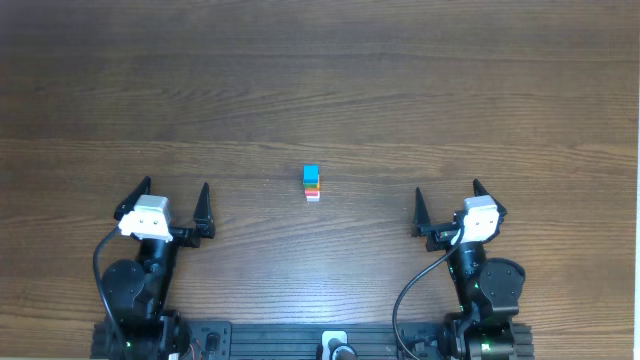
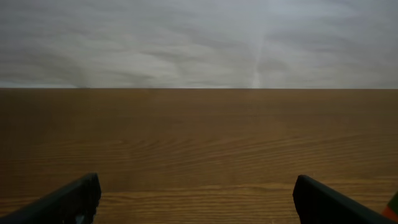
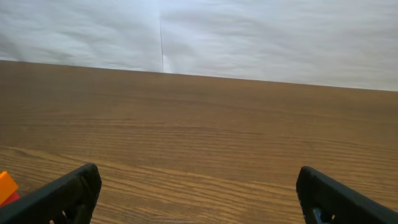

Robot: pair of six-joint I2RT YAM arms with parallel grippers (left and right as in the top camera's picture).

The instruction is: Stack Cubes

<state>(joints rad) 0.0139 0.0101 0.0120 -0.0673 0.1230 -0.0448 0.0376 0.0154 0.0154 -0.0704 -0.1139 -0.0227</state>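
A small stack of cubes [image 1: 312, 183] stands upright in the middle of the wooden table, with a blue cube on top, then green, orange, red and a pale pink one at the bottom. My left gripper [image 1: 172, 204] rests open near the front left, well away from the stack. My right gripper [image 1: 448, 208] rests open near the front right, also apart from it. An orange and red edge of the stack [image 3: 6, 188] peeks in at the side of the right wrist view, and a sliver of it [image 2: 392, 208] shows in the left wrist view. Nothing lies between the fingers of either gripper [image 2: 196, 205] [image 3: 199, 199].
The wooden table [image 1: 320, 90] stretches wide behind the stack. A white wall [image 3: 249, 37] rises past its far edge in both wrist views.
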